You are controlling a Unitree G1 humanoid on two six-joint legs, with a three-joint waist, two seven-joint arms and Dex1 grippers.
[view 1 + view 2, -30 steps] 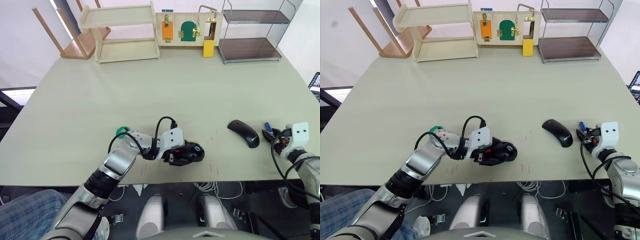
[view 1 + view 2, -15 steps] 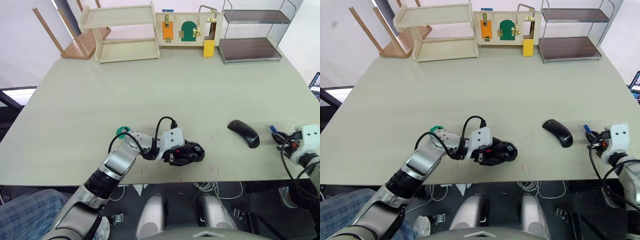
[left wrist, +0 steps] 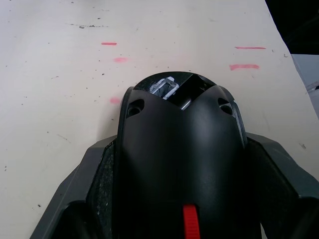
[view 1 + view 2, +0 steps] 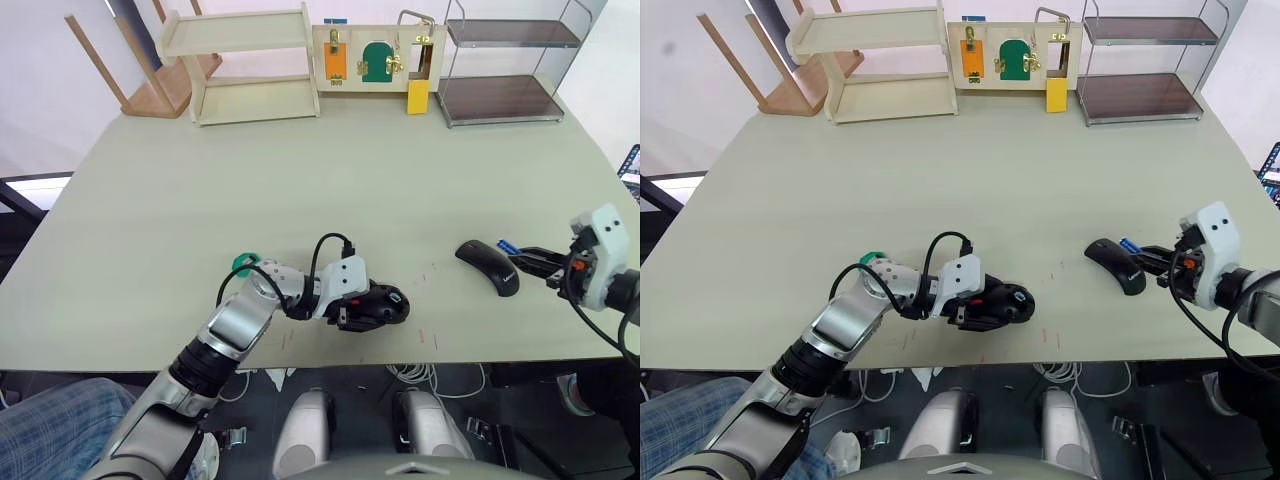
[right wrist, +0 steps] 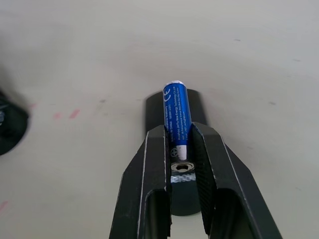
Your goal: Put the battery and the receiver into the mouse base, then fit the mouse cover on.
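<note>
**Battery lifted over the cover, base held at the near edge**

Right wrist view: we saw the right gripper (image 5: 178,149) clamped narrow on the battery (image 5: 175,107), its blue end sticking out past the fingertips (image 5: 157,137), directly above the mouse cover (image 5: 174,107). The cover (image 4: 488,265) lay on the table (image 4: 300,190), well to the right of the mouse base (image 4: 378,305). The left gripper (image 4: 368,306) held that base from both sides, its open compartment facing away from the wrist.
</note>
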